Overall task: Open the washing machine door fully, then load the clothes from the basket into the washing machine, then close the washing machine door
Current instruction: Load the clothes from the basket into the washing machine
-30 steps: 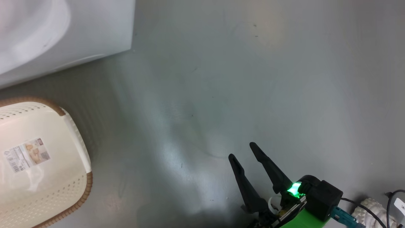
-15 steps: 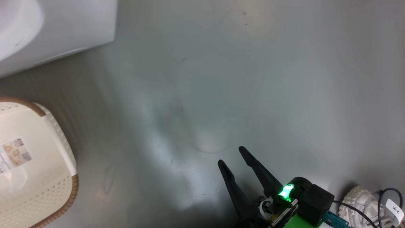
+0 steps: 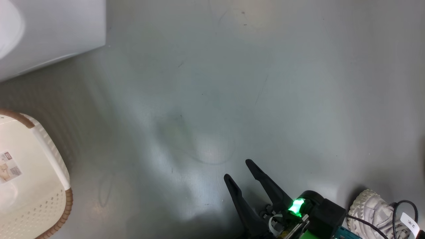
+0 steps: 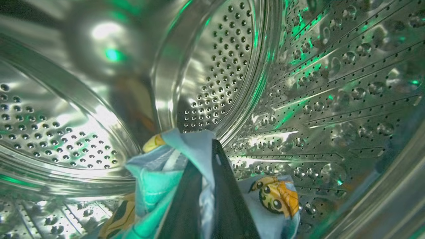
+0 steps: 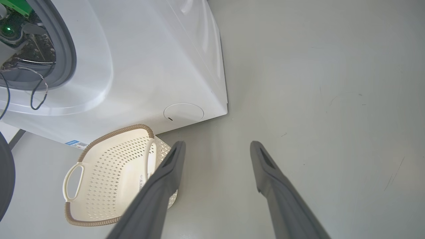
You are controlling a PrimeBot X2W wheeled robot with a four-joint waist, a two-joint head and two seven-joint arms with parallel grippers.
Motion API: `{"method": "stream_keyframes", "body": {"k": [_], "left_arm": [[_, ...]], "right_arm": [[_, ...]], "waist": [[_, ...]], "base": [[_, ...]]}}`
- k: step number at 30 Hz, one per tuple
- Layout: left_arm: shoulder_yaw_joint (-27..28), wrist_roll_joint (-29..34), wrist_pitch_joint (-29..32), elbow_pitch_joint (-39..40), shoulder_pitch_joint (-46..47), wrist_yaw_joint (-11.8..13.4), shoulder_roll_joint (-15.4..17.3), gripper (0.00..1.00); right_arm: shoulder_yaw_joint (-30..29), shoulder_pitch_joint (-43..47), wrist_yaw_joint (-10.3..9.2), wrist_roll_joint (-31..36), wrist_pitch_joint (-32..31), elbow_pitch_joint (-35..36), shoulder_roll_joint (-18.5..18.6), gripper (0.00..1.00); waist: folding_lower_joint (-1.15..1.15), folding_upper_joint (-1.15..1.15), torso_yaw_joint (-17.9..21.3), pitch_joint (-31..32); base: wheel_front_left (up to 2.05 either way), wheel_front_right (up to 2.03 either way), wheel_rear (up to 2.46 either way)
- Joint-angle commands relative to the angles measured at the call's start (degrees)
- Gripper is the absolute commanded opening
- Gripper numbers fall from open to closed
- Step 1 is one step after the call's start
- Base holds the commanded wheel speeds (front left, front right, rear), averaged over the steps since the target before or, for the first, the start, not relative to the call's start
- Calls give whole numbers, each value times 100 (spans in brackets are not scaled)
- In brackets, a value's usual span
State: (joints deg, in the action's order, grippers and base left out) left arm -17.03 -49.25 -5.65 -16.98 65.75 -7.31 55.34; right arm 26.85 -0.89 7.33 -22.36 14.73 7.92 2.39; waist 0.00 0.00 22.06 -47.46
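Note:
In the left wrist view my left gripper [image 4: 206,166] is deep inside the perforated steel drum [image 4: 215,83] of the washing machine [image 5: 149,66], shut on the clothes [image 4: 156,179], light-blue fabric with an orange cartoon figure [image 4: 277,196]. From the right wrist view my left arm [image 5: 13,33] reaches in through the grey rubber ring [image 5: 68,56]. The door's dark rim [image 5: 5,176] stands open at the left edge. The cream basket [image 5: 109,166] [image 3: 36,186] sits on the floor before the machine with nothing in it. My right gripper [image 3: 238,169] [image 5: 217,146] hangs open over bare floor.
The machine's white corner [image 3: 49,33] stands at the head view's top left. A white shoe [image 3: 372,205] and black cables [image 3: 403,205] lie at the lower right, close to my right arm. Grey floor [image 3: 265,99] spreads ahead.
The head camera has turned: machine and basket slide toward the picture's left edge and the shoe comes further in at the lower right. The right gripper stays open.

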Motion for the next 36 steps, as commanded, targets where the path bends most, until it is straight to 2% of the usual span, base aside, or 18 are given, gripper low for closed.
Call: {"method": "stream_keyframes", "body": {"k": [1, 5, 6, 7, 8, 18, 36], "left_arm": [[149, -6, 67, 50, -102, -17, 410, 0], [52, -63, 336, -135, -181, -1, 457, 0], [40, -76, 374, -161, -186, 12, 450, 3], [25, -73, 397, -173, -187, 21, 448, 44], [10, -77, 446, -203, -193, 62, 438, 100], [-217, -55, 562, -263, -374, 203, 201, 100], [-579, -2, -501, -481, -1248, 259, -778, 100]], "right_arm": [[130, 267, 16, -88, 27, 113, 49, 100], [113, 267, 16, -101, 27, 105, 49, 100], [103, 263, 16, -103, 27, 104, 49, 100], [92, 255, 16, -106, 27, 100, 49, 100], [81, 245, 16, -106, 27, 97, 49, 100], [-111, 81, 16, -99, 27, 24, 49, 100], [-577, -304, 16, -71, 27, -424, 49, 100]], "waist": [[0, 0, 5, -7], [0, 0, 3, 12], [0, 0, -6, 21], [0, 0, -17, 31], [0, 0, -31, 43], [0, 0, -260, 257], [0, 0, -907, 1077]], "base": [[0, 0, 0], [0, 0, 0], [0, 0, 0], [0, 0, 0], [0, 0, 0], [0, 0, 0], [0, 0, 0]]}}
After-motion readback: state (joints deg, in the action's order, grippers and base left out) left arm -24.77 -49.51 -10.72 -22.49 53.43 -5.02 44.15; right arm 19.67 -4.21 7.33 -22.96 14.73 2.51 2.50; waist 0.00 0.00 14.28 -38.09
